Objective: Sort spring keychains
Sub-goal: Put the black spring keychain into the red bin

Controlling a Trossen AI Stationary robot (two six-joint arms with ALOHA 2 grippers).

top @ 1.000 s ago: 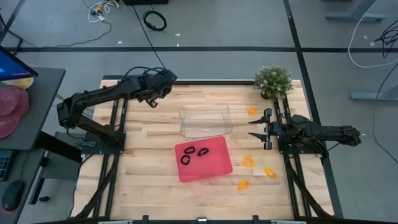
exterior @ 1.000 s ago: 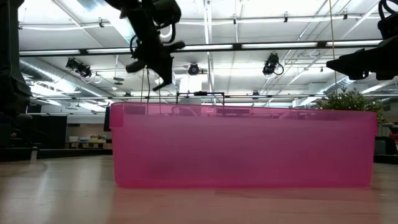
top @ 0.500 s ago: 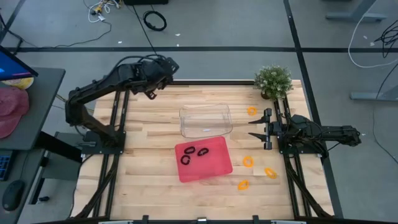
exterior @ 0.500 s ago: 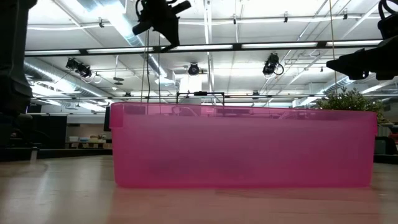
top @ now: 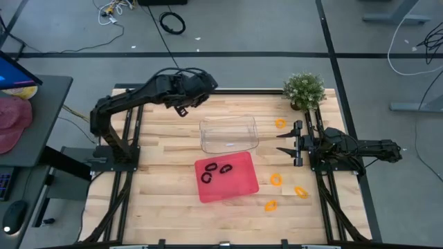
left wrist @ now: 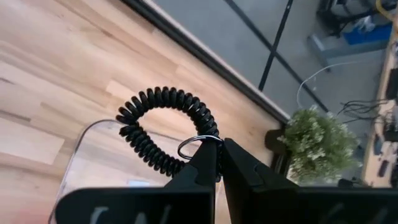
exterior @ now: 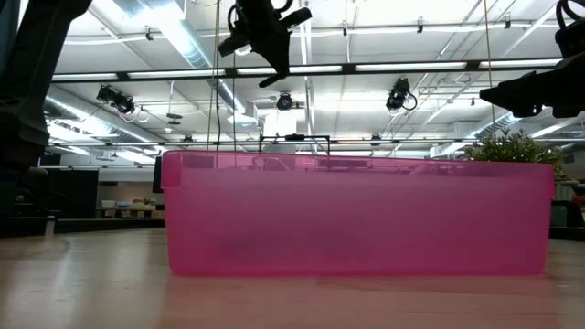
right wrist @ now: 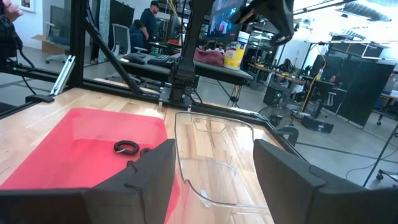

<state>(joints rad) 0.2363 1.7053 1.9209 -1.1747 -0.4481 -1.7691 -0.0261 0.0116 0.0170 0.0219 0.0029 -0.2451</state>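
Overhead, the left end effector pinches a black spring keychain; its clamped ring part-hidden.

- In our low view the red tray hides its contents.
- In our high view the left gripper looks too small to show its load.

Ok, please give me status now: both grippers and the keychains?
Left gripper shut on black keychain, high by clear bin. Right gripper open, waiting at table's right. Three black in red tray, four orange on table. Nothing blocking.
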